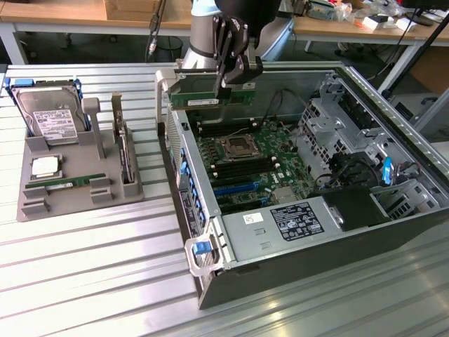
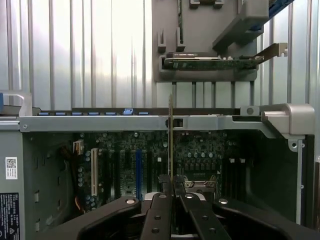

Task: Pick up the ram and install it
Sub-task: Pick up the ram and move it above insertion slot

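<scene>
The ram (image 1: 200,98) is a long green stick held level and on edge, above the back edge of the open computer case (image 1: 393,158). My gripper (image 1: 231,83) is shut on it near its middle, a little towards the exterior view's right. In the wrist view the ram (image 2: 170,135) shows edge-on as a thin upright line between the black fingers (image 2: 160,210) of my gripper (image 2: 171,187). Below it lies the motherboard (image 1: 277,168), with dark memory slots (image 1: 210,130) beside the processor socket (image 1: 235,147).
At the exterior view's left a grey holder (image 1: 77,200) carries a hard drive (image 1: 49,116), a silver processor (image 1: 45,166), another green stick (image 1: 66,184) and an upright expansion card (image 1: 123,151). The case's metal rim (image 2: 150,121) runs under the held ram. Ribbed metal tabletop (image 1: 91,281) surrounds everything.
</scene>
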Motion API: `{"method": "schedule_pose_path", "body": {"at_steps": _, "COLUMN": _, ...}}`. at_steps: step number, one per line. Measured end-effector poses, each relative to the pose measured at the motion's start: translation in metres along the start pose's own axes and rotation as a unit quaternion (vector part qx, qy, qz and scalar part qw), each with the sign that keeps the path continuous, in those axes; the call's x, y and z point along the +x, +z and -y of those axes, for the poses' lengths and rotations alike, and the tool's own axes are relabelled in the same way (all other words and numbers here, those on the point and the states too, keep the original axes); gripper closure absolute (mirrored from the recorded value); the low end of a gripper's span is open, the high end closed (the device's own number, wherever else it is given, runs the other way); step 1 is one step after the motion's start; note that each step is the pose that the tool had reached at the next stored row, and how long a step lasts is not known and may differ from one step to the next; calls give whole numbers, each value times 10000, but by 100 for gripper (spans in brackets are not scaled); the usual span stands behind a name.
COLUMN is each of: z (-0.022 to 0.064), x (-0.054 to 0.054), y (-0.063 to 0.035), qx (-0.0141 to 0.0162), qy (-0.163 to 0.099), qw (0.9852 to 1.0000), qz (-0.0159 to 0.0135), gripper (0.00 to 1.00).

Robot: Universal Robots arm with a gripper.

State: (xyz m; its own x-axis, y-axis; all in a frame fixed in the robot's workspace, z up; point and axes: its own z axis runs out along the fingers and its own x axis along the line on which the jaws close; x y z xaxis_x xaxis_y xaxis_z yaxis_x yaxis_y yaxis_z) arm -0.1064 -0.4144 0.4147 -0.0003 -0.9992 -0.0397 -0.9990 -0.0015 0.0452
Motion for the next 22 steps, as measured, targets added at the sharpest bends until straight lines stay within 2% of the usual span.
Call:
{"method": "schedule_pose_path", "body": {"at_steps": 6, "z": 185, "x": 0, "y": -8, "qx": 0, "qy": 0, "qw": 10000, "qz": 0, "gripper": 88}}
{"method": "schedule_pose_path", "body": {"at_steps": 16, "z": 358, "x": 0, "y": -16, "qx": 0, "qy": 0, "qw": 10000, "qz": 0, "gripper": 88}}
{"method": "schedule_pose_path", "body": {"at_steps": 20, "z": 443, "x": 0, "y": -20, "qx": 0, "qy": 0, "qw": 10000, "qz": 0, "gripper": 88}}
{"method": "schedule_pose_path", "body": {"at_steps": 22, "z": 513, "x": 0, "y": -23, "qx": 0, "qy": 0, "qw": 10000, "qz": 0, "gripper": 88}}
